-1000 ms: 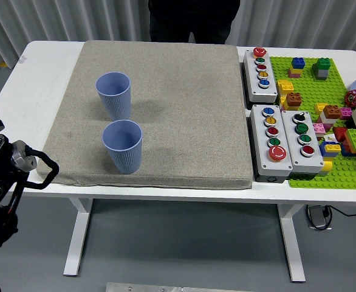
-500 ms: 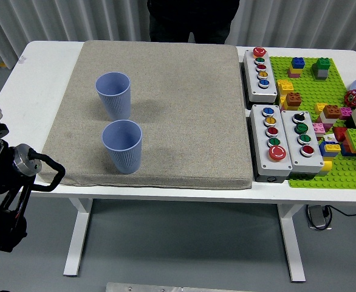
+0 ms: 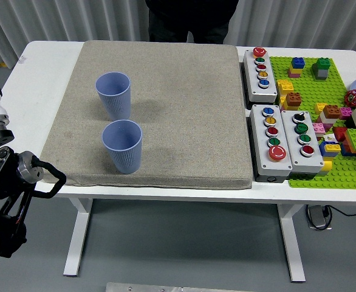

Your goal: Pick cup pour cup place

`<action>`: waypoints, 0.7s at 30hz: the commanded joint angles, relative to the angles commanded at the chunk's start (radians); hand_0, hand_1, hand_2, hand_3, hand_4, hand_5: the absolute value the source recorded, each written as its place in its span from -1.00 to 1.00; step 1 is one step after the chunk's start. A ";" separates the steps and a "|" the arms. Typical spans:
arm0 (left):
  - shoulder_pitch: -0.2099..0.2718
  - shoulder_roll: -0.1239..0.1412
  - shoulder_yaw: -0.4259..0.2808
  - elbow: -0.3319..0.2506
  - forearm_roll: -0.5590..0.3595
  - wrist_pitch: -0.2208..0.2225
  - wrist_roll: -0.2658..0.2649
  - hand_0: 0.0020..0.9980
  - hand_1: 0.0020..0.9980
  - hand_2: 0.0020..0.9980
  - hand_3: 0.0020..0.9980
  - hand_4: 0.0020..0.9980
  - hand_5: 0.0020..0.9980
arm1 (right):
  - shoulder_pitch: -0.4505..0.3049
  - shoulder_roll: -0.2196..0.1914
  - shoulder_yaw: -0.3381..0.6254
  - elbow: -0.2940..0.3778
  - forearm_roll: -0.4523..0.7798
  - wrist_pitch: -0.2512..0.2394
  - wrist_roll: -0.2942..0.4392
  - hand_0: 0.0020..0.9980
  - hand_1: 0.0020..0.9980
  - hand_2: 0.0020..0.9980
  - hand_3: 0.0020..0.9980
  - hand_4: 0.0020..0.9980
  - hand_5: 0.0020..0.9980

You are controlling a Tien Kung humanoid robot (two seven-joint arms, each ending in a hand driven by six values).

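Mat: You have a square, coarse-woven beige fabric mat (image 3: 166, 103) covering most of the white table (image 3: 38, 67), from its far edge to its near edge.
Near cup: A ribbed, tapered, light blue plastic cup (image 3: 123, 146) stands upright and open-mouthed near the mat's near edge, left of its middle.
Far cup: A second ribbed light blue plastic cup (image 3: 113, 95), same shape, stands upright just beyond the first, toward the mat's left edge; the two are close but apart.
Button boxes: Three grey rectangular control boxes with coloured round buttons (image 3: 282, 140) lie just off the mat's right edge.
Brick plate: A bright green studded baseplate (image 3: 324, 115) carrying assorted coloured toy bricks fills the table's right end.
Left hand: Your black left hand (image 3: 35, 176) sits at the table's near-left corner, just off the mat. One dark finger loops forward in a curve; the hand holds nothing and touches neither cup. From this view you cannot tell how far the remaining fingers are parted.
Right hand: Out of view.
Person: A person in dark clothing (image 3: 190, 18) stands at the far edge; no hands show.
Change: Against a second ago, your left hand has shifted slightly right and lower along the near edge. Both cups are unmoved.
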 joint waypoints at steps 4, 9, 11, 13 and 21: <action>0.000 0.001 -0.003 -0.001 0.008 -0.002 0.011 0.52 0.56 0.64 0.70 0.57 1.00 | 0.001 -0.001 -0.001 -0.001 0.004 0.000 0.003 0.35 0.23 0.13 0.14 -1.00 -0.65; -0.001 0.000 0.000 -0.001 0.010 -0.002 0.011 0.52 0.57 0.64 0.70 0.57 1.00 | 0.003 -0.001 0.001 0.000 0.001 0.001 0.002 0.35 0.23 0.13 0.15 -1.00 -0.65; -0.001 0.001 -0.001 -0.002 0.010 -0.001 0.011 0.52 0.57 0.64 0.70 0.57 1.00 | 0.003 -0.001 0.000 0.000 0.004 0.000 0.002 0.35 0.23 0.13 0.15 -1.00 -0.65; -0.002 0.001 -0.002 -0.002 0.011 0.001 0.012 0.52 0.57 0.64 0.70 0.57 1.00 | 0.004 -0.001 0.000 0.000 0.004 0.000 0.002 0.35 0.23 0.13 0.15 -1.00 -0.65; -0.003 0.002 -0.001 -0.003 0.008 0.003 0.012 0.52 0.57 0.65 0.71 0.57 1.00 | 0.005 -0.002 -0.001 0.000 0.006 0.000 0.002 0.35 0.23 0.13 0.15 -1.00 -0.65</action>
